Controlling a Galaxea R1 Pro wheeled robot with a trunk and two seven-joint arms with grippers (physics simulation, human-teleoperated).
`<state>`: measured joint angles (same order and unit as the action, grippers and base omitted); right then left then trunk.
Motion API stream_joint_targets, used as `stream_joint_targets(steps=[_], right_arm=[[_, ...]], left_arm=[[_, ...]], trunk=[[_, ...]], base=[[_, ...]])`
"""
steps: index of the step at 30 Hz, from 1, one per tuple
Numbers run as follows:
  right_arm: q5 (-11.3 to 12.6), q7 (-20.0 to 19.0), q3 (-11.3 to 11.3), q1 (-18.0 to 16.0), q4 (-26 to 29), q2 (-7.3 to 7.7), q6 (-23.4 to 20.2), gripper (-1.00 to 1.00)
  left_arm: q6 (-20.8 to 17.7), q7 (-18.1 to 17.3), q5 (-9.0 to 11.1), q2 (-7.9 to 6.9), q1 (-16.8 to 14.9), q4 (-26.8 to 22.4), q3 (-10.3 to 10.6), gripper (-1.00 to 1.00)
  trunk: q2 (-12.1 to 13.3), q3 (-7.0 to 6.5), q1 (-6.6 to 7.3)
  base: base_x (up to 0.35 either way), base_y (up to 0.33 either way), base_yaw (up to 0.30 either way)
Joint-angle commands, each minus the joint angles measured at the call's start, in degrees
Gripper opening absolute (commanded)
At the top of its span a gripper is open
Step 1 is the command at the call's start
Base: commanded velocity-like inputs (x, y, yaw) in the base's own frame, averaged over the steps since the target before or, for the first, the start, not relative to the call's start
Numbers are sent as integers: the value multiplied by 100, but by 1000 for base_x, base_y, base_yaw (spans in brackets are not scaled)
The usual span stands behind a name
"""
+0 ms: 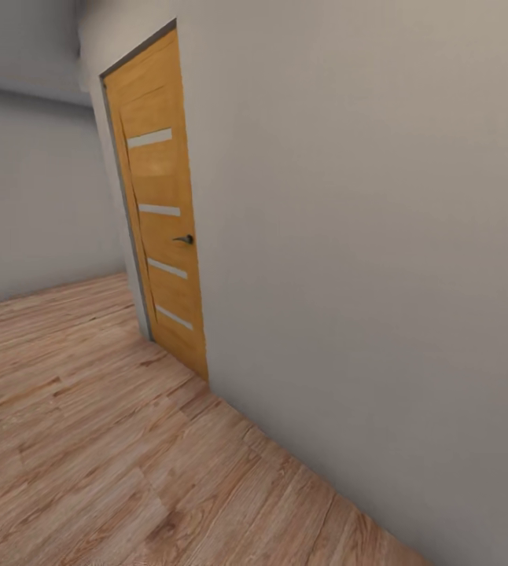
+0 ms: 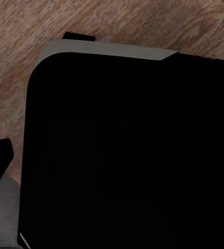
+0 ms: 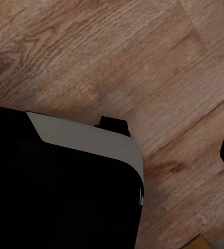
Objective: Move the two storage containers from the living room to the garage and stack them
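No containers in sight; I steer past the closed wooden door (image 1: 160, 212) along the wall (image 1: 364, 236), keeping clear; whether either gripper is open I cannot tell.

home interior | wood-plank floor (image 1: 89, 440) | panelled wooden door (image 1: 160, 204) | plain walls (image 1: 364, 236)

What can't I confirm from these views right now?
- Head view: what is behind the closed wooden door, and the hallway past the wall corner.
- Left wrist view: a black body blocks most of the wood floor.
- Both wrist views: whether the grippers are open or shut.
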<state>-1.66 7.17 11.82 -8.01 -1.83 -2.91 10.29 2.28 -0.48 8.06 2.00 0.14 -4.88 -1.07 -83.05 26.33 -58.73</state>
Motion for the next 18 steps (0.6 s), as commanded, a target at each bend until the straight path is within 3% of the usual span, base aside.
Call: stream_joint_targets(steps=[1, 18], right_arm=[[-18, 30, 31, -8, -19, -10, 26, 100], [-43, 30, 31, -8, -19, 4, 43, 100]], left_arm=[[9, -5, 45, 2, 0, -9, -7, 100], [9, 4, 133, 29, -4, -13, -9, 100]], trunk=[[-3, 5, 0], [-3, 5, 0]], base=[[0, 0, 276], [0, 0, 276]])
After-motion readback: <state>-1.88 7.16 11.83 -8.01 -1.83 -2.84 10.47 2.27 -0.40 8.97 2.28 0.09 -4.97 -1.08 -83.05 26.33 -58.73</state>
